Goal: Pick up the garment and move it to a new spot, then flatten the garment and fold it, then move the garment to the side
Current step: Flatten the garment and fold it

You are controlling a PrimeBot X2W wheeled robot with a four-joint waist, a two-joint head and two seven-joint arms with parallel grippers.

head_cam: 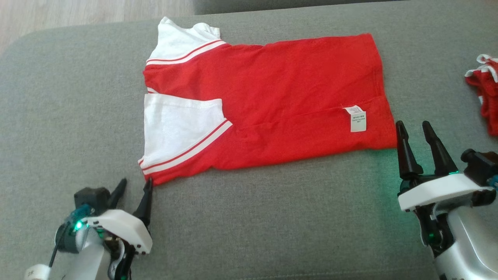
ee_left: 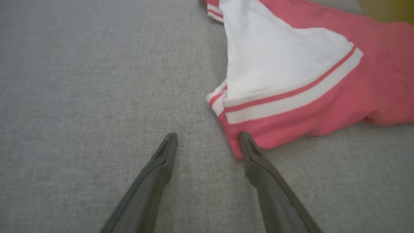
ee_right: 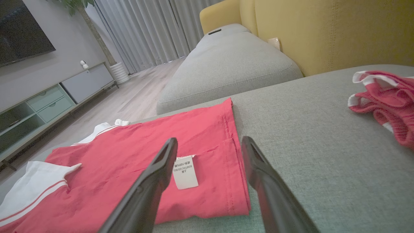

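The garment [head_cam: 280, 97] is a red T-shirt with white, red-striped sleeves, lying folded lengthwise on the grey cushion [head_cam: 253, 217], sleeves to the left and hem with a white label [head_cam: 355, 118] to the right. My left gripper [head_cam: 135, 186] stands open at the shirt's near left corner, its right fingertip [ee_left: 245, 139] touching the red edge of the garment [ee_left: 323, 81]. Open too is my right gripper [head_cam: 414, 129], just off the near right hem corner, nothing between its fingers. In the right wrist view the garment [ee_right: 136, 155] lies flat below the right gripper [ee_right: 209, 143].
A second red and white piece of clothing [head_cam: 486, 93] lies crumpled at the cushion's right edge, also seen as a bunched heap [ee_right: 385, 100]. Beyond are a yellow sofa back [ee_right: 323, 29], another grey cushion [ee_right: 226, 61], wooden floor [head_cam: 58, 15] and a TV cabinet [ee_right: 48, 103].
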